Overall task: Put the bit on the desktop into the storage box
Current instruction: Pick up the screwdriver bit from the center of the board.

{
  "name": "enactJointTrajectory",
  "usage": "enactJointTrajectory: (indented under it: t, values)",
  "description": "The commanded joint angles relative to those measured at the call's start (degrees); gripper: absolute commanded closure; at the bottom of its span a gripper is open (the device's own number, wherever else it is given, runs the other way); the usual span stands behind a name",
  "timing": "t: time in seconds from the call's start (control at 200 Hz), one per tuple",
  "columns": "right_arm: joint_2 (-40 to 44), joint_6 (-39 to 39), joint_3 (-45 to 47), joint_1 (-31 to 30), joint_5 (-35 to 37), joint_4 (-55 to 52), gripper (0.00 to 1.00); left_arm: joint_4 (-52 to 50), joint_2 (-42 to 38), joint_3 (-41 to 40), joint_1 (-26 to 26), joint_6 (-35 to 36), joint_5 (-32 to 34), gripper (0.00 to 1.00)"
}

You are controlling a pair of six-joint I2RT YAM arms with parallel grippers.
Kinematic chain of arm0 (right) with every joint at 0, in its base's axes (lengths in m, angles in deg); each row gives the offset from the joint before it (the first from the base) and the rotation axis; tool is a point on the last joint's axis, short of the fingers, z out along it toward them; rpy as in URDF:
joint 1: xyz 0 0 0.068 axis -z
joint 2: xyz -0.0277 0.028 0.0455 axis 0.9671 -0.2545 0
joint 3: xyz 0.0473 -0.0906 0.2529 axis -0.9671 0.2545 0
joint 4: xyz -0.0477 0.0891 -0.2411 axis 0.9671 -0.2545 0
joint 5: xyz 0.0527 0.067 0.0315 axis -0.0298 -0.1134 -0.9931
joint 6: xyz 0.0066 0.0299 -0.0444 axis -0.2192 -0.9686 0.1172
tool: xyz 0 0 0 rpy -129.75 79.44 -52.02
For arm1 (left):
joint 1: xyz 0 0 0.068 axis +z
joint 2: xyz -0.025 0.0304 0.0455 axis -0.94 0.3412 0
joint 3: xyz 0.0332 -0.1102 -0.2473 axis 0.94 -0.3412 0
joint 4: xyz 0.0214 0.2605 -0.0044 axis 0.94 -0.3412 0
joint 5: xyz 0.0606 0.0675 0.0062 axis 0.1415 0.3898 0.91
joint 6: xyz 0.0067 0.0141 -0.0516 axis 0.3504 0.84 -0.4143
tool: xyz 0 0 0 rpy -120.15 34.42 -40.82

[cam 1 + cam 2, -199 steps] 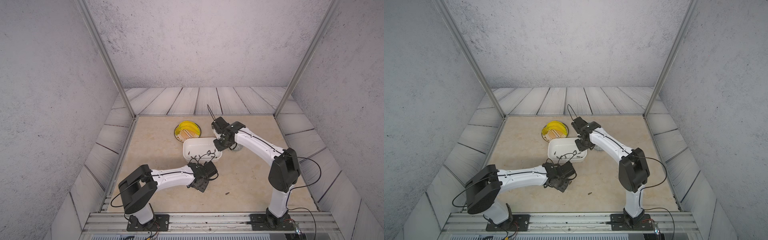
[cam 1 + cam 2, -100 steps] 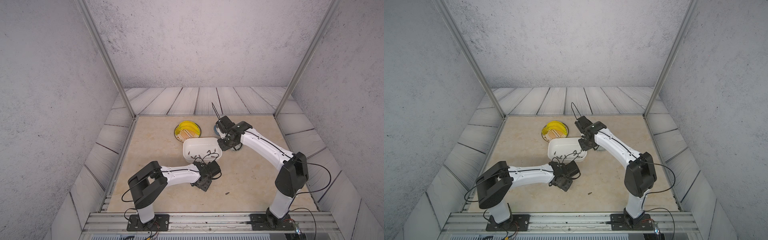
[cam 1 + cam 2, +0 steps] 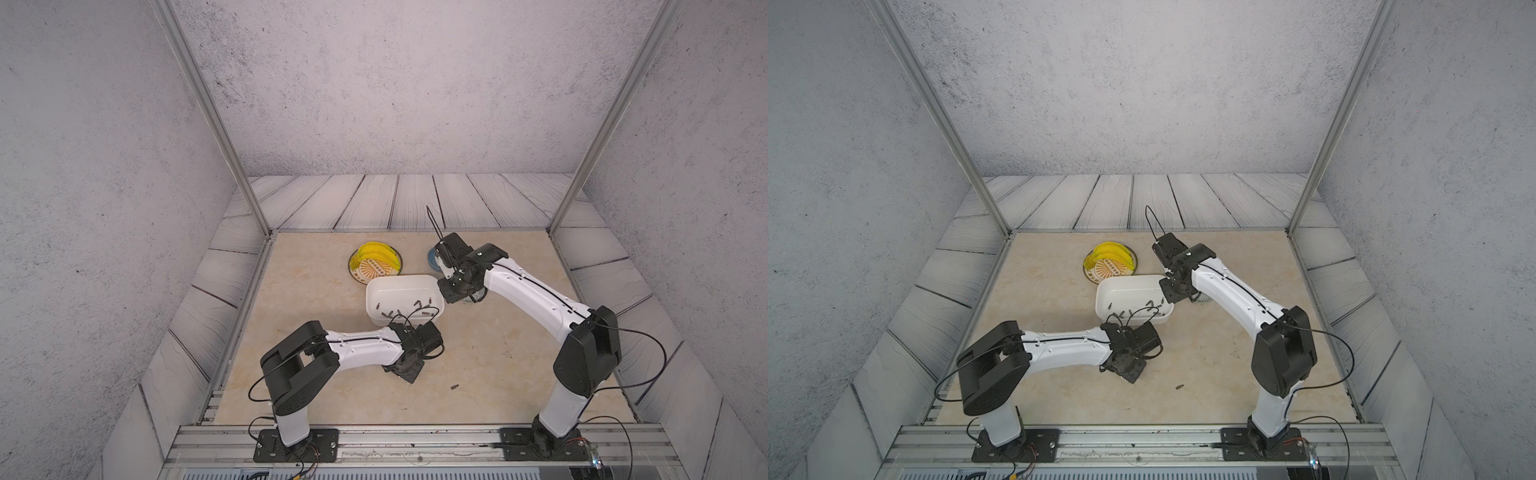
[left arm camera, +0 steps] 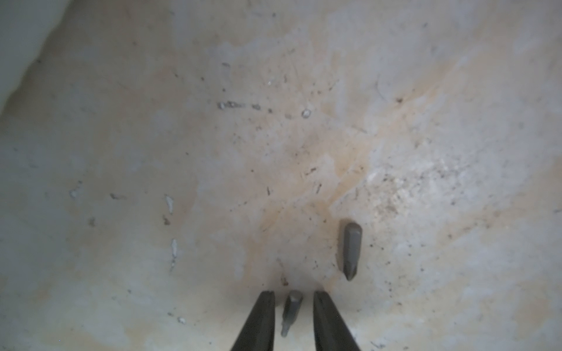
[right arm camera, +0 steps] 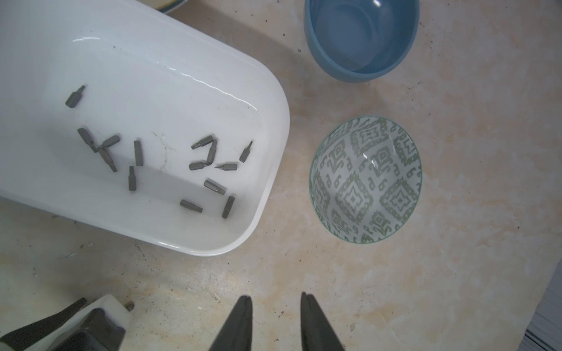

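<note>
Grey steel, short and hex-shanked, the bit (image 4: 292,310) lay on the desktop (image 4: 213,152) between the dark fingers (image 4: 261,322) of the left gripper (image 4: 293,293). A gap showed at each side, so the jaws stood apart and gripped nothing. A second bit (image 4: 349,249) lay just beside it.

In both top views the left arm (image 3: 365,349) reached low and nearly level, wrist bent down near the storage box (image 3: 395,289). The right arm (image 3: 528,291) arched over. Its right gripper (image 5: 276,296) was parted and empty beside the box, near a patterned bowl (image 5: 365,179) and a blue bowl (image 5: 334,70). Many similar bits (image 5: 209,152) lay inside the box.
</note>
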Motion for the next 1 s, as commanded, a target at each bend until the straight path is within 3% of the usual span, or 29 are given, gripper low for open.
enactJointTrajectory:
  t: [0.0,0.476,0.876,0.996]
  values:
    - [2.79,-0.08,0.38,0.37,0.90,-1.00,0.69,-1.44,1.32,0.33,0.07,0.11,-0.41,0.74]
    - [4.42,-0.24,1.27,0.59,1.25,-1.33,0.69,0.74,1.73,-2.69,1.92,-0.47,-3.13,0.81]
    - [9.54,-2.38,5.85,0.60,1.72,-1.83,0.68,-0.38,2.40,-1.93,2.45,0.85,-3.59,1.00]
    - [12.70,-4.34,9.20,0.47,1.16,-1.95,0.66,-2.80,0.84,-0.22,2.50,1.57,-3.01,1.00]
